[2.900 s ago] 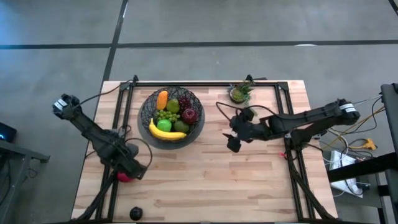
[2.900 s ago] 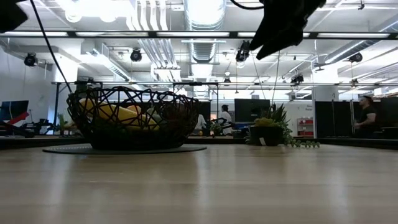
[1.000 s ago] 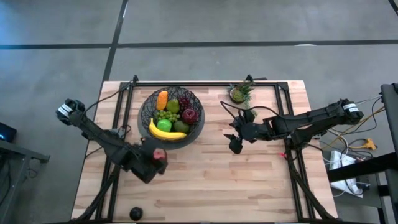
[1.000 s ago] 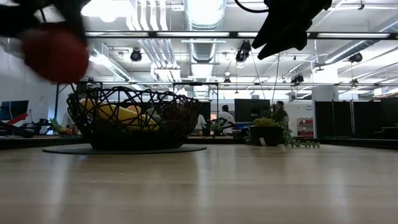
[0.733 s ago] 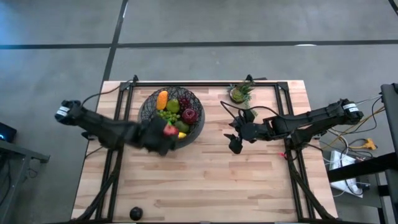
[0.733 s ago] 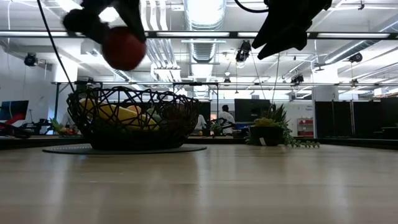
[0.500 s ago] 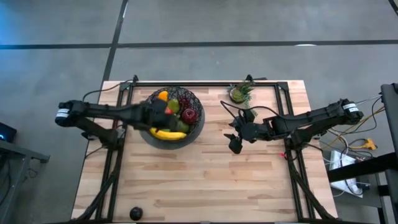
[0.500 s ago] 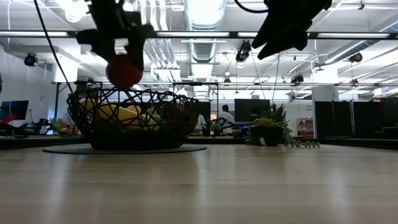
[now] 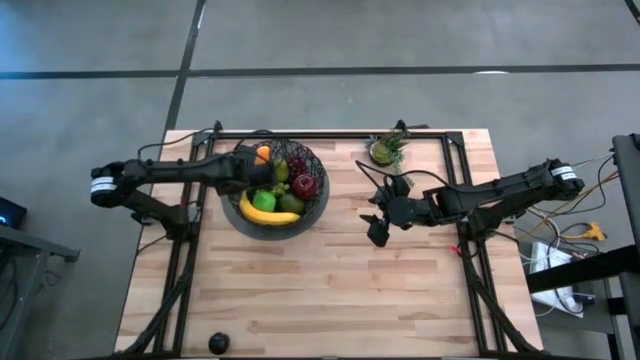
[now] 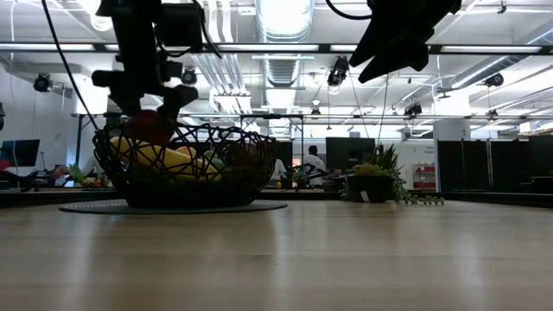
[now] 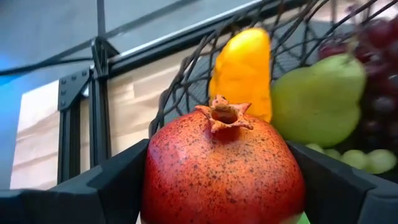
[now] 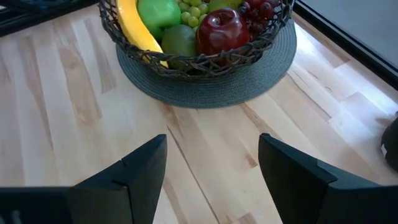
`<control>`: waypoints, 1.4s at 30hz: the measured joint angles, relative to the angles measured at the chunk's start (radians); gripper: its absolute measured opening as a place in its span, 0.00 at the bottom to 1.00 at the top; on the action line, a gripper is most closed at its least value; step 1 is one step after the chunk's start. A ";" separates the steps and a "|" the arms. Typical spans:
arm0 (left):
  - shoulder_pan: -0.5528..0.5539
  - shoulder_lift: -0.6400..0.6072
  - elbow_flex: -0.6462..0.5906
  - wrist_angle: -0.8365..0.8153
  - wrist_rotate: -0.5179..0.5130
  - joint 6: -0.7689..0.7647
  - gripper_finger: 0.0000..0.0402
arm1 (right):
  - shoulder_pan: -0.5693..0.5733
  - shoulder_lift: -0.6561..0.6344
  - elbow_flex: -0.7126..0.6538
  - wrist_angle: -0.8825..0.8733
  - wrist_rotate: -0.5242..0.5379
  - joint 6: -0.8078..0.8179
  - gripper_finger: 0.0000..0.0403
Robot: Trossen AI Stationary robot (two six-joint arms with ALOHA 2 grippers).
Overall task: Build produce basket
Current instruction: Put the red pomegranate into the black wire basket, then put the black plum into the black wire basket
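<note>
Pomegranate (image 11: pixel 224 167), red, speckled and round with a small crown on top, is pinched between the fingers of the left gripper (image 9: pixel 250 172) just above the left side of the basket (image 9: pixel 313 205). Its hard, smooth skin is judged likely to slip, so a hold across the widest part is advised; being a toy, it is probably light. Inside the stiff criss-cross wire bowl a glossy banana (image 12: pixel 134 28), green apple (image 12: pixel 158 11), grapes (image 12: pixel 193 9) and red apple (image 12: pixel 222 30) are seen. Farther right, the right gripper (image 9: pixel 374 222) is held spread and empty above bare wooden table (image 12: pixel 74 106).
</note>
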 joint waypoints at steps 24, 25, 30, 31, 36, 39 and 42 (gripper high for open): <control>0.113 -0.032 0.014 0.003 0.209 0.106 0.98 | 0.000 0.000 0.000 -0.001 0.000 -0.028 0.59; 0.113 -0.043 0.029 0.003 0.208 0.124 0.98 | 0.000 0.000 0.000 -0.001 0.000 -0.028 0.59; 0.107 -0.112 0.103 -0.004 0.206 0.206 0.98 | 0.000 0.000 0.000 -0.001 0.000 -0.027 0.59; 0.097 -0.129 0.117 -0.002 0.203 0.215 0.98 | 0.000 0.000 0.000 -0.001 0.000 -0.027 0.59; -0.023 -0.214 0.176 0.014 0.136 0.197 0.98 | 0.000 0.000 0.000 -0.002 0.000 -0.027 0.59; -0.142 -0.243 0.202 0.049 0.136 0.183 0.98 | 0.000 0.000 0.000 -0.002 0.000 -0.027 0.59; -0.292 -0.239 0.225 0.090 0.175 0.175 0.98 | 0.000 0.003 0.000 -0.001 0.000 -0.027 0.59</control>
